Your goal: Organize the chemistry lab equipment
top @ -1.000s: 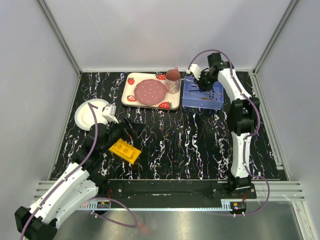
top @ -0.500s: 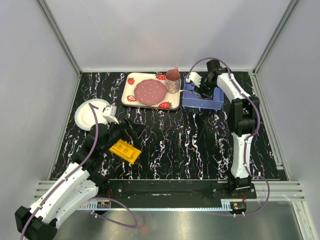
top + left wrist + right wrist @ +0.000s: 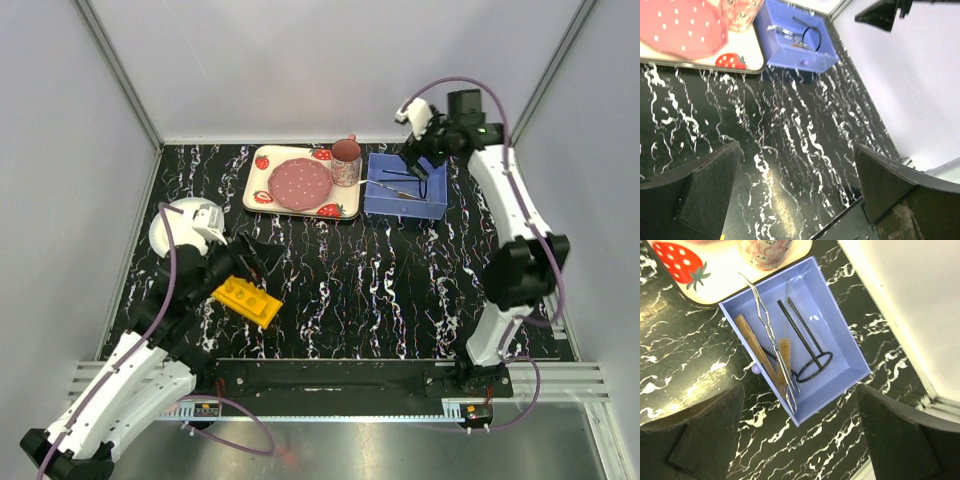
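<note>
The coming move looks to turn on the yellow plastic rack (image 3: 248, 301), the one piece of lab gear lying loose on the bench (image 3: 380, 290), at the lower left of the top view. It lies flat, its long axis running from upper left down to lower right. The left claw (image 3: 258, 262) hangs just beside its upper edge, so the left arm is by far the nearer one. In the left wrist view only a sliver of yellow shows at the bottom edge, which suggests the rack sits below and a little back of the fingers, not between them. That claw is spread wide and holds nothing. The right claw (image 3: 417, 163) is well apart, up over the blue box (image 3: 835, 352) at the upper right, its fingers likewise wide with nothing between them. In the box lie the wire tongs (image 3: 766, 322), the wooden stick (image 3: 756, 352) and the tube brush (image 3: 785, 347), roughly parallel to one another, beside a black ring-ended rod (image 3: 797, 332). No glass tubes are to be seen in there.
</note>
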